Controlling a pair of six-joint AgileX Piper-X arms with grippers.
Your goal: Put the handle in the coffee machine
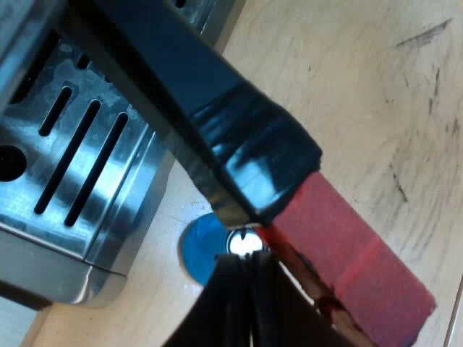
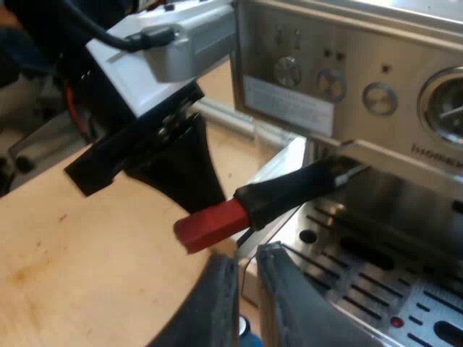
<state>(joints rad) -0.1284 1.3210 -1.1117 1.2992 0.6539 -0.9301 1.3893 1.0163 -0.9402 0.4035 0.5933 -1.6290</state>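
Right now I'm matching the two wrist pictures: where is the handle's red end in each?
Left wrist view: red end close up over the table, near the blue tamper.
Right wrist view: red end at the corner of the drip tray.
Shared landmark: the slotted drip tray.

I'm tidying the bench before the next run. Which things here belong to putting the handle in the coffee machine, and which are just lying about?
In the job:
espresso machine
handle, its far end up at the machine's front
left hand, at the handle's red end

Lying about:
blue tamper, on the table by the machine's base
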